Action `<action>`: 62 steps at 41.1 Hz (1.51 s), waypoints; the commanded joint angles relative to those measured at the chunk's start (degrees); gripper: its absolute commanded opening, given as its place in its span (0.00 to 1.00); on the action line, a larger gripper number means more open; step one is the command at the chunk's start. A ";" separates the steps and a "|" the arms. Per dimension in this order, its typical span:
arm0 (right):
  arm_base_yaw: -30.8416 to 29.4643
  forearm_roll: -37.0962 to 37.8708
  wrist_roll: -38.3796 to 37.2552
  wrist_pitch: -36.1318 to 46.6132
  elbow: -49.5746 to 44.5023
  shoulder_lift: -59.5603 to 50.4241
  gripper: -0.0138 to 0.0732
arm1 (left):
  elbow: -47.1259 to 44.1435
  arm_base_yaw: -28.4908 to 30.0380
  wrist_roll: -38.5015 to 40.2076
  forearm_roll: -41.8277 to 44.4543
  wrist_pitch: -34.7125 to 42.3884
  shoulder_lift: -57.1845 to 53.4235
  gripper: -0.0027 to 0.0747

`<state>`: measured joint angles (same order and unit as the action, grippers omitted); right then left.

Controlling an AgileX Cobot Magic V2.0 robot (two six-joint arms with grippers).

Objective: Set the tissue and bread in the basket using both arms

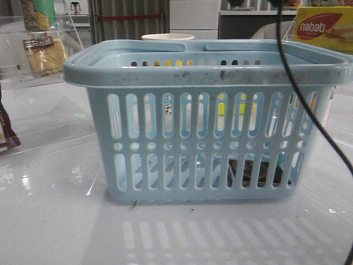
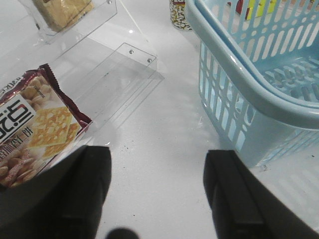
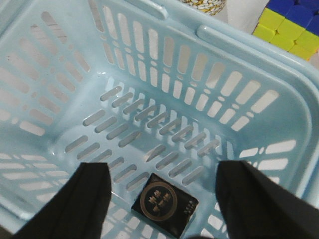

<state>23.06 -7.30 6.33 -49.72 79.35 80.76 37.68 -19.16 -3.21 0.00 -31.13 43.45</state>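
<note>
We see the basket (image 1: 209, 118) at table centre, its long axis running left to right. The bread (image 1: 46, 53) stands upright in a clear holder (image 1: 16, 52) at far left, long axis vertical. The tissue (image 3: 164, 203) lies flat on the basket floor, near right. The left gripper (image 2: 157, 194) and right gripper (image 3: 162, 199) both gape wide, holding nothing.

A nabati box (image 1: 324, 28), snack packet (image 2: 35, 128) and puzzle cube (image 3: 290, 27).
</note>
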 commanded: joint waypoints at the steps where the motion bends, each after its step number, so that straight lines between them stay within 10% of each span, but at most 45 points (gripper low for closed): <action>1: -0.04 -0.26 0.74 6.87 -4.96 -8.29 0.79 | 1.53 -0.36 0.10 0.00 4.60 -0.11 0.62; 19: -0.04 -0.26 0.74 15.01 -31.50 -33.85 0.79 | 1.53 -0.36 0.10 0.00 5.32 0.10 0.64; 29: -0.04 -0.26 0.74 14.77 -35.14 -40.27 0.79 | 5.53 -0.25 0.51 0.00 4.51 5.64 0.84; 62: -0.04 -0.26 0.74 14.08 -35.14 -40.40 0.79 | 49.11 17.35 0.95 -4.92 4.74 54.11 0.84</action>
<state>23.06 -7.44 6.55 -39.44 42.61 40.57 81.49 -2.35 -2.83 -3.79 -30.78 96.86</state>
